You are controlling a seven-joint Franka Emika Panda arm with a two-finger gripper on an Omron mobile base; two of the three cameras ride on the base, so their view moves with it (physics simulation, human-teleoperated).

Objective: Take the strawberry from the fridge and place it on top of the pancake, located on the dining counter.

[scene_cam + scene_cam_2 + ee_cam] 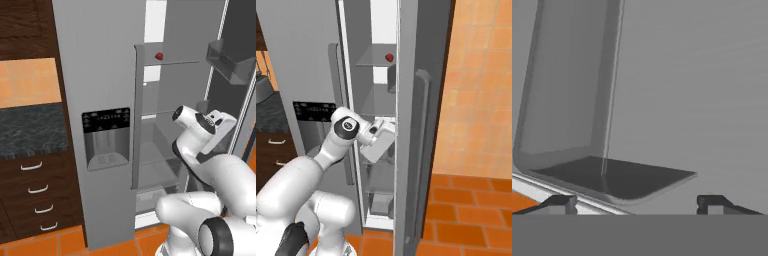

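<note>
Inside the fridge (100,75), on an upper glass shelf (175,62) at about 12 o'clock in the left base view, sits the strawberry (159,56): tiny, round, bright red, near the shelf's left end. Right base view shows it again (389,57), above and well apart from the arm's white wrist.

Fridge body: flat matte grey, tall. Left door carries a black dispenser panel (106,137) with a recessed grey bay. Right door swung open; a clear smoky door bin (227,62) at 2 o'clock, a long vertical grey handle (421,150) in the right base view.

Gripper (637,202): two small dark fingertips (559,202) stand wide apart, nothing between them, facing a translucent rounded bin wall (572,100) and smooth grey panel.

Floor: glossy orange tile (471,215). Dark wood drawers (35,195) with curved metal pulls at 8 o'clock.
</note>
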